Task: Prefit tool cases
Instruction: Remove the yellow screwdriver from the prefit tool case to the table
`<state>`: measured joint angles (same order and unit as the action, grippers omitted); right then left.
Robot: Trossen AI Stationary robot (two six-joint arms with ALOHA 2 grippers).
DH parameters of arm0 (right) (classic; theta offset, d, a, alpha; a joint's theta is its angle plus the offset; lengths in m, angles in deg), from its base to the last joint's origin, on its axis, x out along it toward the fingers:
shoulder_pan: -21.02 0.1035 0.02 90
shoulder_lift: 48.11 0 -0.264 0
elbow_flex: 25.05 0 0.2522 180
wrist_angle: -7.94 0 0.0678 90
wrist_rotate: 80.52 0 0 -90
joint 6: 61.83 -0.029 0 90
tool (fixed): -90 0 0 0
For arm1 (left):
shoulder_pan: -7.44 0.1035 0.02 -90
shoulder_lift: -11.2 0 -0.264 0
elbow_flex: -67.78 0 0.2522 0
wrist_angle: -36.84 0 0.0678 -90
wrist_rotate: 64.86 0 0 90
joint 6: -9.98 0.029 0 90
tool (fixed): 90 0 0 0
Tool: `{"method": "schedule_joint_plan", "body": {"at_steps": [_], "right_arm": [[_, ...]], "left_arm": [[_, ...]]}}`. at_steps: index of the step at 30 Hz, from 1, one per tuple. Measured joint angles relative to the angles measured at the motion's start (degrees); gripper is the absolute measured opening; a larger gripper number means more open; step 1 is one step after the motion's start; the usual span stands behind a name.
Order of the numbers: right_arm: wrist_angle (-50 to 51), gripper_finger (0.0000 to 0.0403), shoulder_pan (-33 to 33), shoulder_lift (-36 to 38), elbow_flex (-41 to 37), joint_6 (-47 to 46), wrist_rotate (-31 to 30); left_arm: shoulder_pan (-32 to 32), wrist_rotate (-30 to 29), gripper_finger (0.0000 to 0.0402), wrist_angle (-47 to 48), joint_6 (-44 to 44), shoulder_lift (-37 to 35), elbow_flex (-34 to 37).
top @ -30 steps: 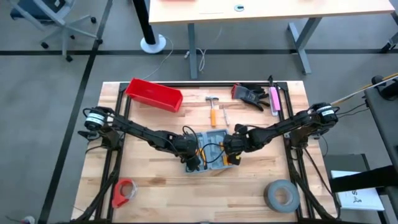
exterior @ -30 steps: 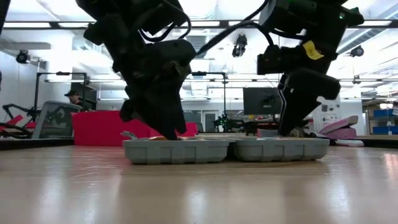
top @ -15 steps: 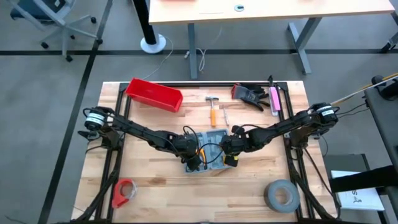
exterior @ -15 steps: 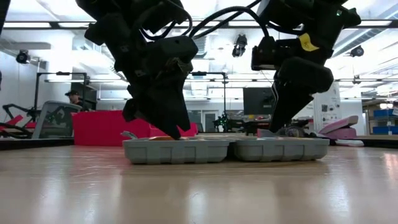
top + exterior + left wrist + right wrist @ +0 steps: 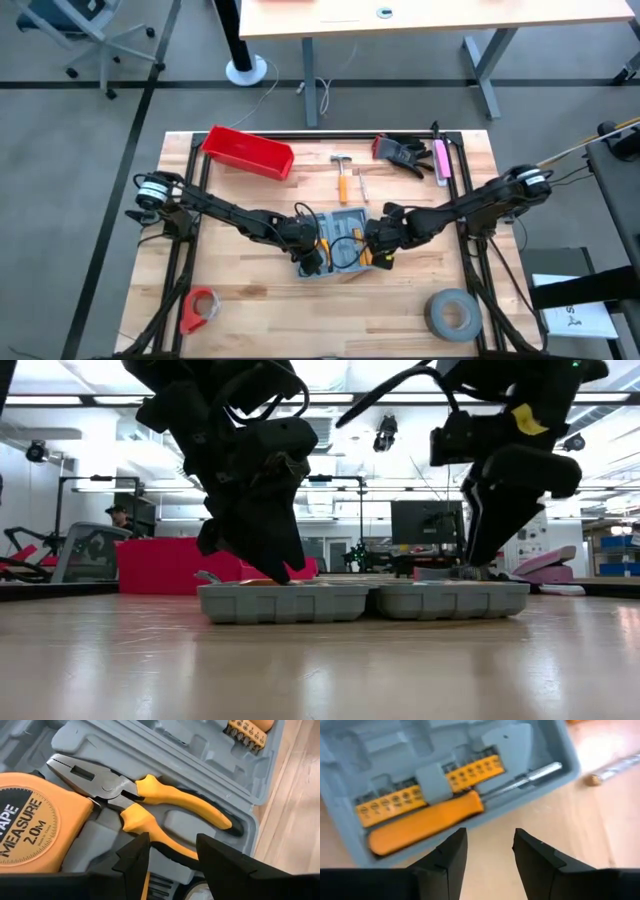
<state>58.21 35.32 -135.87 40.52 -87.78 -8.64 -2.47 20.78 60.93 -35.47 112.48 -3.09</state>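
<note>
Wooden counter [image 5: 260,290], frame centre: tool case [image 5: 340,243] lies open between both grippers, left gripper [image 5: 170,851] and right gripper [image 5: 489,847] jaws apart, empty, directly above it.

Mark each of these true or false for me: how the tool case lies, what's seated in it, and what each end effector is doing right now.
1. The tool case lies open. True.
2. The pliers sit in the case beside the tape measure. True.
3. The right end effector grips the orange screwdriver. False: it stands open and empty.
4. The hammer is in the case. False: it lies on the table.
5. The left end effector is open over the pliers. True.
</note>
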Motion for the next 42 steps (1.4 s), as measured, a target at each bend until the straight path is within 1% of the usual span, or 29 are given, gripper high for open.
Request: {"method": "schedule_joint_plan", "body": {"at_steps": [2, 8, 12, 17, 24, 28, 31, 35, 39, 42], "right_arm": [[0.04, 0.0144, -0.1, 0.42, -0.73, 0.07, -1.43], [-1.55, 0.0145, -2.01, -0.14, -2.86, 1.07, -1.71], [-1.88, 0.014, -2.74, -0.4, -3.13, 1.69, -3.51], [-3.97, 0.0135, -2.81, -0.07, -3.12, 3.72, -3.34], [-5.91, 0.014, -2.95, 0.11, -1.6, 4.91, -2.87], [-5.86, 0.0137, -2.94, 0.17, 0.49, 6.4, -2.8], [-5.99, 0.0131, -2.84, 0.17, 2.05, 7.65, -1.3], [-5.99, 0.0128, -3.56, -0.06, 2.99, 10.95, -0.02], [-6.0, 0.0134, -6.63, -0.07, 3.38, 12.67, 0.54], [-5.94, 0.0137, -9.61, -0.07, 3.43, 13.15, 3.48]], "left_arm": [[0.0, -0.02, 0.0169, -0.04, 0.0, -0.01, 0.0], [0.04, -0.16, 0.0174, 0.0, 0.05, -0.01, 0.0], [0.33, -1.81, 0.0171, 1.19, 0.54, -0.01, 0.0], [2.01, -2.15, 0.0169, 4.53, 0.04, -0.01, 0.0], [2.56, -2.04, 0.0173, 5.11, 0.81, -0.4, -0.63], [2.52, 1.47, 0.0169, 5.06, 2.0, -0.44, -1.87], [1.86, 4.88, 0.0167, 5.16, 2.81, -1.1, -2.68], [0.04, 5.34, 0.0165, 5.6, 2.95, -1.59, -3.04], [-1.96, 4.01, 0.0164, 5.63, 3.21, -1.76, -3.03], [-3.93, 0.72, 0.0164, 5.61, 3.4, -1.84, -2.88]]}}
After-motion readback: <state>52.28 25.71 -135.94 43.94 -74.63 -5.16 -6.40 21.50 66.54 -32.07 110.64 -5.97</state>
